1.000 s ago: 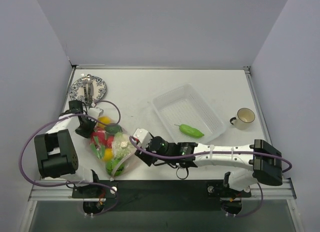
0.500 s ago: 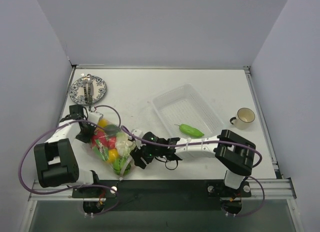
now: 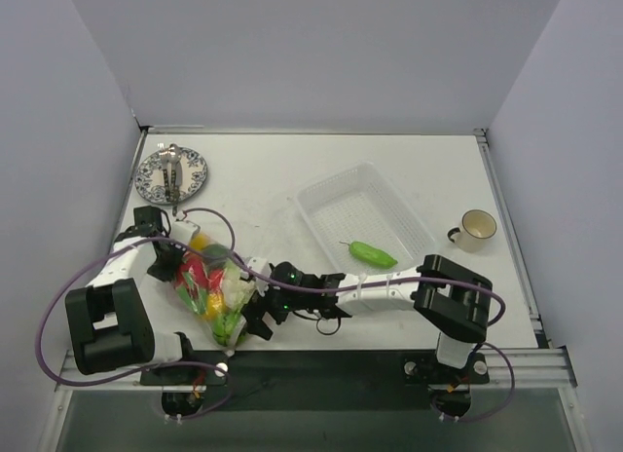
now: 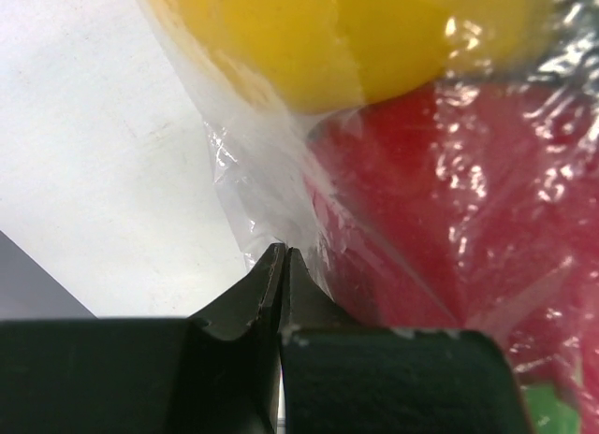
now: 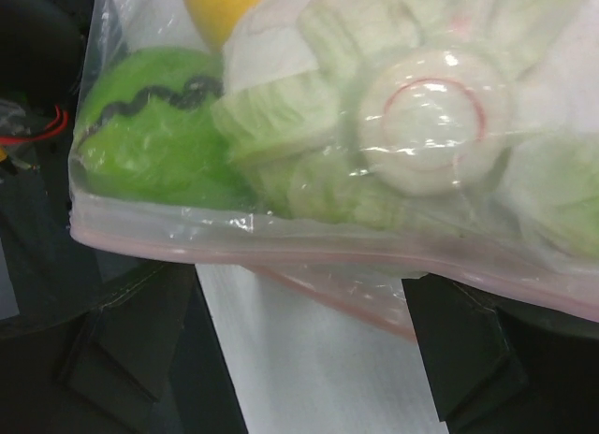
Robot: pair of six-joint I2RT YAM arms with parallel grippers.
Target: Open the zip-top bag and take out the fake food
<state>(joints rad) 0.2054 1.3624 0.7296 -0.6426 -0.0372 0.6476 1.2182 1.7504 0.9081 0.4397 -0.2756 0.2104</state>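
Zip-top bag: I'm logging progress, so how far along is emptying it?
Done: one green pod lies in the tray. In hand: the left gripper is shut on a corner of the zip-top bag, and the right gripper stands open at its pink zip edge. Left: the rest of the fake food, white, yellow, red and green pieces, is inside the bag.

The left tool (image 4: 284,254) has its jaws pressed together, pinching a fold of the zip-top bag (image 4: 248,167). The right arm (image 3: 389,291) stretches low across to the left. The right tool (image 5: 295,308) has its fingers spread wide.
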